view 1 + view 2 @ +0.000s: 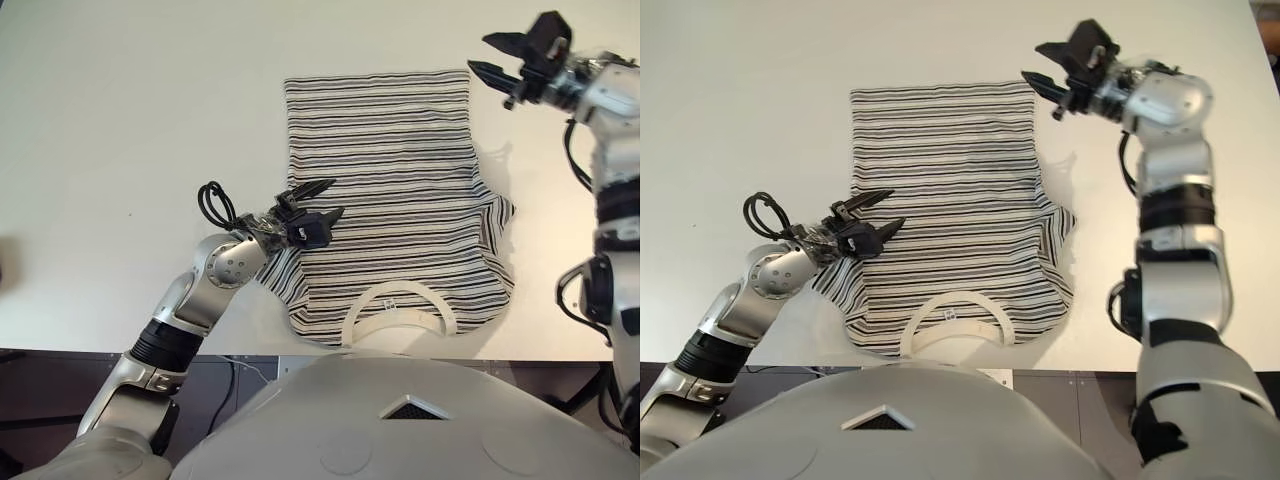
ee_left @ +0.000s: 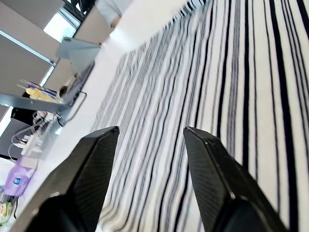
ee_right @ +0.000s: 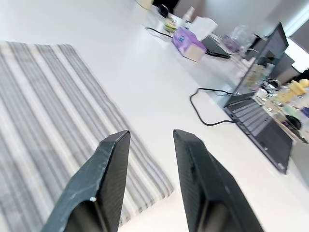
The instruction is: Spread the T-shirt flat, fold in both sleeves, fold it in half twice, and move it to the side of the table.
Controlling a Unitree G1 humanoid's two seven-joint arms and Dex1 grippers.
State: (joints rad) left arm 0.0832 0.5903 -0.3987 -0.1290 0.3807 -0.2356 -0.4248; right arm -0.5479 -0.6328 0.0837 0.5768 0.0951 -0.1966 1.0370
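A black-and-white striped T-shirt (image 1: 400,180) lies flat on the white table (image 1: 120,120), its white collar (image 1: 400,300) nearest me and its hem at the far side. The left sleeve sticks outward, with a bunched fold at the right (image 1: 497,215). My left gripper (image 1: 337,197) is open, low over the shirt's left edge; in the left wrist view its fingers (image 2: 96,164) frame striped cloth (image 2: 231,72) with nothing between them. My right gripper (image 1: 478,52) is open and raised beside the far right corner of the hem (image 3: 145,183).
Bare white tabletop (image 1: 740,80) stretches wide to the left of the shirt, with a narrower strip on the right. In the right wrist view, a laptop (image 3: 260,111), a black cable (image 3: 207,104) and a purple tissue box (image 3: 188,43) sit farther off.
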